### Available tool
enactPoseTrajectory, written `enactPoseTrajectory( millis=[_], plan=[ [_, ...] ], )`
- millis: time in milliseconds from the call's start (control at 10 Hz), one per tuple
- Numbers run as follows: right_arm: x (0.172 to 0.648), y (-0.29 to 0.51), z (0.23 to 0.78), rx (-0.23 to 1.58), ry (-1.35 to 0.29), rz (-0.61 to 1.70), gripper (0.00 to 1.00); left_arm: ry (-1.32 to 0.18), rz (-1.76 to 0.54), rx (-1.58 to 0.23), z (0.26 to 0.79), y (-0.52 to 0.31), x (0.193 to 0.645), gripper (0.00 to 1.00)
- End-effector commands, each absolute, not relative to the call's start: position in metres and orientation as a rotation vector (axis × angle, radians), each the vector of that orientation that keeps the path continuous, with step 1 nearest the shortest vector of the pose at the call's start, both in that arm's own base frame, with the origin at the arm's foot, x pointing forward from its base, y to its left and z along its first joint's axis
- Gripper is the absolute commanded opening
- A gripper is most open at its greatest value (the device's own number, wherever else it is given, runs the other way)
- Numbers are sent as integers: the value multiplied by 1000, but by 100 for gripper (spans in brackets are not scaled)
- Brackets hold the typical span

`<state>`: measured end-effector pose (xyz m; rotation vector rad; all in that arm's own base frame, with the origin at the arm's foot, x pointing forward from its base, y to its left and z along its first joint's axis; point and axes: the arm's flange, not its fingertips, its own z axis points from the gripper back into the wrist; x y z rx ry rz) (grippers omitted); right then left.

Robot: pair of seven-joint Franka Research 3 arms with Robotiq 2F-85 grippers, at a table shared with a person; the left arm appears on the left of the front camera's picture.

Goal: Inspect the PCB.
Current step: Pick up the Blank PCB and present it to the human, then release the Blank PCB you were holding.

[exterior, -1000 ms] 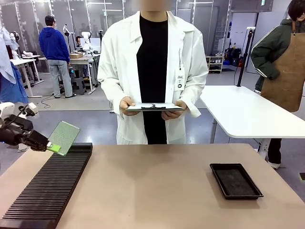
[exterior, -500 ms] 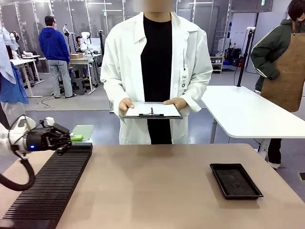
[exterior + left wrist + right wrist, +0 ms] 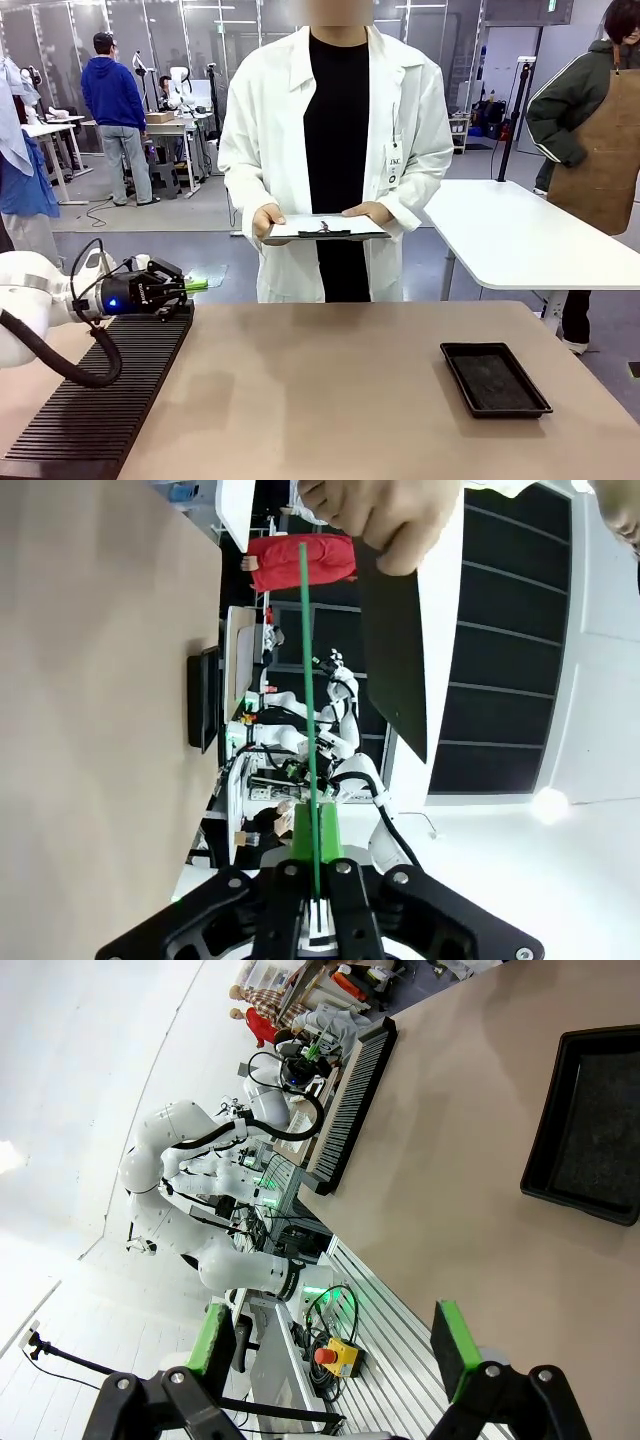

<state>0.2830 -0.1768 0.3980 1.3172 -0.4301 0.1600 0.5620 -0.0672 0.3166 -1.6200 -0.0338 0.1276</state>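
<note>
My left gripper point(image 3: 186, 287) hovers over the far end of the black slotted rack point(image 3: 100, 395), shut on the PCB point(image 3: 196, 285). From the front the green board lies flat and shows as a pale, foreshortened patch. In the left wrist view the PCB point(image 3: 309, 700) is an edge-on green line rising from between the gripper's point(image 3: 318, 885) green pads, pointing toward the person's hand point(image 3: 385, 515). In the right wrist view my right gripper point(image 3: 330, 1345) stands open with nothing between its fingers, high above the table.
A person in a white coat stands at the far side holding a clipboard point(image 3: 325, 228) with white paper. A black tray point(image 3: 495, 378) sits at the table's right. The slotted rack runs along the left edge; the tray point(image 3: 590, 1125) lies ahead of the right gripper.
My left gripper has swung right and turned the PCB from a tilted, face-on pose to flat, pointing at the person. The person shifted slightly with the clipboard.
</note>
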Motion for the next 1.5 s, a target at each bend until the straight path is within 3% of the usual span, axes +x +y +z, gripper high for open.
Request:
enactPoseTrajectory(
  millis=[0,200,1400],
  plan=[
    [283,-177,399,1326,-441,162,100,-20,123,-1576,318,-72,576,3],
    [283,-177,399,1326,-441,162,100,-75,112,-1570,318,-73,577,3],
    [283,-177,399,1326,-441,162,100,-37,115,-1602,316,-71,570,3]
  ],
)
